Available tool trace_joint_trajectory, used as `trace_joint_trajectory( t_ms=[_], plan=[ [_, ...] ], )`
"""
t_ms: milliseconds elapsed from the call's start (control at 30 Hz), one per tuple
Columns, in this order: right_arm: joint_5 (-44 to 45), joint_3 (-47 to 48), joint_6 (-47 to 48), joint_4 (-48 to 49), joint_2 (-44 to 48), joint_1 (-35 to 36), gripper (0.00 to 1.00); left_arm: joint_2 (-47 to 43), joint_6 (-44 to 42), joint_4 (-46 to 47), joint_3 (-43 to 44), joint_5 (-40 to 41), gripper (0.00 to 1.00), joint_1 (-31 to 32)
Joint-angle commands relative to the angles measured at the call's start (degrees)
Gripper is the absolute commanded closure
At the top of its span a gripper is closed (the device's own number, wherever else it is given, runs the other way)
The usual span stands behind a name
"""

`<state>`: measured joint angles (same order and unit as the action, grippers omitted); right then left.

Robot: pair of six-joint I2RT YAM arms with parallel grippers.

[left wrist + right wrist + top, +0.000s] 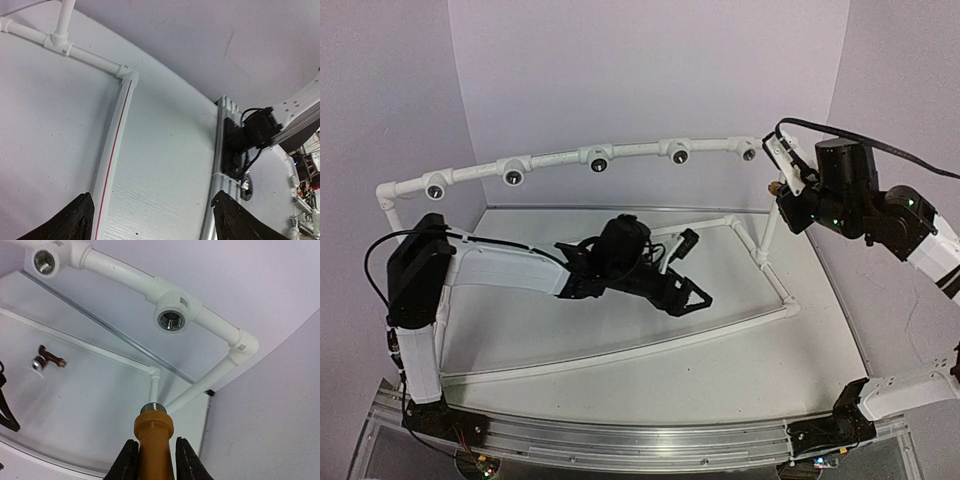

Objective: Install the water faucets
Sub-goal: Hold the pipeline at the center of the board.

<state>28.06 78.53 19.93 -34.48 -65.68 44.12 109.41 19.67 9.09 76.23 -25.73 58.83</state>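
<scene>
Two water faucets in all, one gripped and one loose. Nearest, in the right wrist view: right pincer (154, 455) clamped on the yellow-orange faucet (152, 430), sticking straight out from the fingers, faceted collar and silvery threaded end foremost, near the end socket (171, 320) yet apart from it. Farther left, lying on its side on the white worktop (100, 405): the dark reddish-brown faucet (49, 356), silvery at one end, free of any grip. Low over mid-worktop: left pincer (152, 222), fingers spread wide, only a low pipe (116, 135) with a red line and bare worktop showing between them. Farthest back, along the raised pipe (555, 158): five round white pipe sockets (598, 160) in a row, each hole open and dark, metal thread visible inside the two seen close up.
</scene>
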Motion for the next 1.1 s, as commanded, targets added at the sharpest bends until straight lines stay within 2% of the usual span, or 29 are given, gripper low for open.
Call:
trace_joint_trajectory(
  t_ms=[0, 167, 333, 567, 867, 1000, 1067],
  plan=[
    [11.0, 5.0, 19.2, -1.9, -2.8, 0.0, 1.0, 9.6, -15.8, -17.1, 14.7, 8.1, 0.14, 3.8],
    [15.2, -3.1, 40.0, 12.0, -1.4, -0.1, 1.0, 17.5, -19.9, -20.8, 23.3, 9.2, 0.13, 4.4],
    [14.9, -7.5, 54.1, 23.8, -0.6, -0.1, 1.0, 24.1, -22.5, -24.3, 31.3, 8.5, 0.13, 4.4],
    [11.6, -20.7, 79.3, 52.5, 1.1, -0.1, 1.0, 29.4, -24.4, -24.5, 33.9, 9.6, 0.14, 5.0],
    [6.7, -20.1, 84.2, 56.5, -1.7, -0.1, 1.0, 32.7, -27.1, -24.8, 33.7, 12.5, 0.25, 5.0],
    [2.6, -21.9, 85.3, 57.1, -2.1, -1.2, 1.0, 33.5, -27.5, -25.6, 33.2, 13.7, 0.38, 5.0],
    [0.3, -22.8, 85.1, 57.7, -2.0, -2.6, 1.0, 33.6, -27.5, -26.0, 33.0, 14.0, 0.52, 5.0]
  ],
)
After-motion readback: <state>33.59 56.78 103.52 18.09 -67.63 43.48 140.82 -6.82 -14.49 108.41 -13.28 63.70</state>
